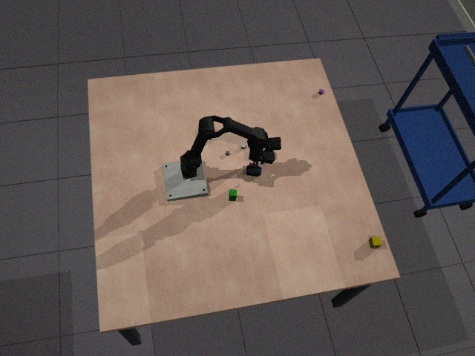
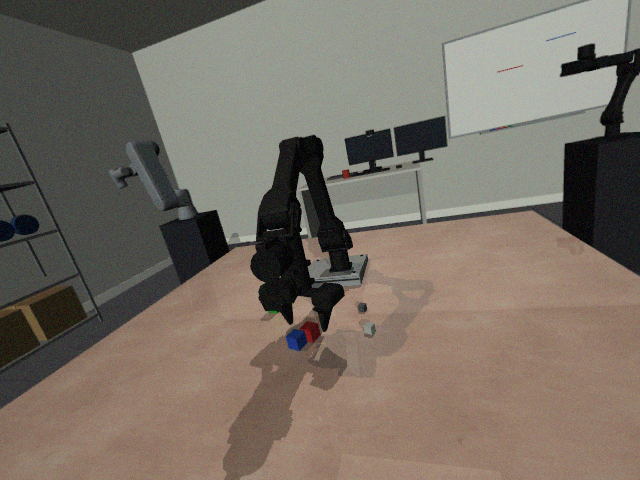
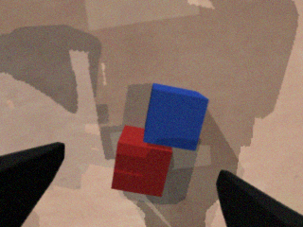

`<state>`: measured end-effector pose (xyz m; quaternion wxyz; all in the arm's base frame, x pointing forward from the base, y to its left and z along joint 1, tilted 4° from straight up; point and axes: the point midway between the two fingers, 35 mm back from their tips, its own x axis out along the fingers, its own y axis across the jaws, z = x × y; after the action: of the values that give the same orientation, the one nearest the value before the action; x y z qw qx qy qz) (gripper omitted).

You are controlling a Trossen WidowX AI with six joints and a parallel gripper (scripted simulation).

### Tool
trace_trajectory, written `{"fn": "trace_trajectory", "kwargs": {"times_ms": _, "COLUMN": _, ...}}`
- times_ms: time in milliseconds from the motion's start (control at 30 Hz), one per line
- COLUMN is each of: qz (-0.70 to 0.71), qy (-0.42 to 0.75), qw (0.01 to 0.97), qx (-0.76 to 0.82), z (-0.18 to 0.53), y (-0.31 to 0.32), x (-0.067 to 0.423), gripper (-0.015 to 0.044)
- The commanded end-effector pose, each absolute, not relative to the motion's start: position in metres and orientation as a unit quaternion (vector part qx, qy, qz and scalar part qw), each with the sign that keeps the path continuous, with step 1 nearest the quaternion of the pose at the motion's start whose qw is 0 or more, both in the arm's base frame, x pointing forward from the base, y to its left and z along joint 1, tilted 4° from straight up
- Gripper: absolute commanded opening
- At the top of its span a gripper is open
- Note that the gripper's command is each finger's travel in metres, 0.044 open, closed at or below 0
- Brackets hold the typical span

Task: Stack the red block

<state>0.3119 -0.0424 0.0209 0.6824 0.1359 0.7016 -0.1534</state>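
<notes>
The red block [image 2: 311, 330] [image 3: 142, 165] lies on the table, touching a blue block [image 2: 296, 339] [image 3: 175, 115] at one corner. My gripper [image 1: 254, 169] [image 2: 306, 321] [image 3: 142, 165] is open and empty. It hangs just above the red block, with one finger on each side of it and clear of it. The green tower [image 1: 232, 194] stands upright on the table, a short way from the gripper toward the arm's base plate [image 1: 179, 188]. In the exterior view the arm hides all but a sliver of the green tower [image 2: 271, 311].
Two small grey cubes [image 1: 227, 153] [image 1: 243, 146] [image 2: 362, 306] [image 2: 369, 328] lie near the gripper. A yellow block [image 1: 375, 242] and a purple block [image 1: 320, 91] lie near the table's corners. A blue cart [image 1: 433, 153] stands beside the table [image 1: 191, 248].
</notes>
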Motion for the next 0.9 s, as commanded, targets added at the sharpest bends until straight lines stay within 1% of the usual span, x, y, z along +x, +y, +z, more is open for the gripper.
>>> {"fn": "trace_trajectory", "kwargs": {"times_ms": 0, "qz": -0.153, "qy": 0.706, "qw": 0.677, "qx": 0.14, "z": 0.01, "y": -0.041, "x": 0.309, "gripper": 0.044}}
{"fn": "trace_trajectory", "kwargs": {"times_ms": 233, "qz": -0.153, "qy": 0.706, "qw": 0.677, "qx": 0.14, "z": 0.0, "y": -0.041, "x": 0.308, "gripper": 0.044}}
{"fn": "trace_trajectory", "kwargs": {"times_ms": 867, "qz": -0.153, "qy": 0.706, "qw": 0.677, "qx": 0.14, "z": 0.001, "y": -0.041, "x": 0.308, "gripper": 0.044}}
